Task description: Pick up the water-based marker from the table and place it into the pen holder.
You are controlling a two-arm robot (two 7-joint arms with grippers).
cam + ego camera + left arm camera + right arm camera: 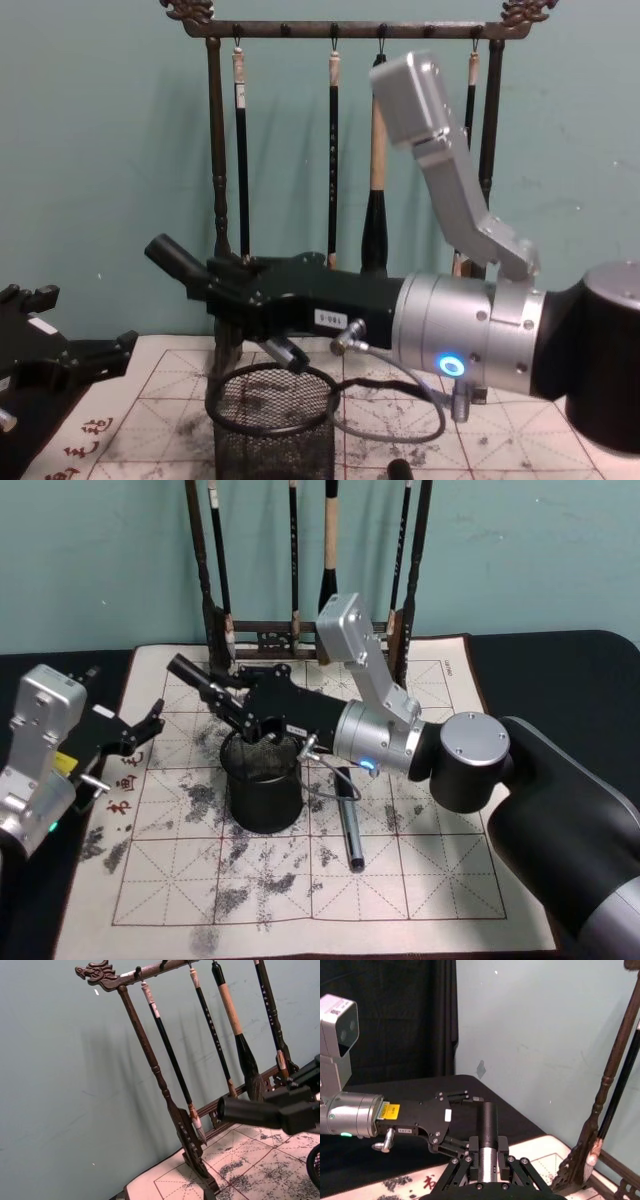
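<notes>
Here the right end effector [216, 696] clamps the marker [188, 672], clearly tilted, just above the pen holder's [262, 802] far rim. The left end effector [142, 736] idles beside it, fingers spread.

— Where is the pen holder [264, 785]?
— On the calligraphy mat [400, 880], nearer than the brush rack [265, 638] at its far edge.
— The marker [190, 672]?
— In the right gripper [220, 695], above the holder's far-left rim. A pen [349, 825] lies just right of the holder, and the left gripper [152, 732] is off to its left.

light: you have even, fairly bright room light | shadows: faint, soft streaks on the wall [60, 1085] | glare: mild sheen on the right arm [470, 320] | contrast: dark table [560, 680] loses detail
</notes>
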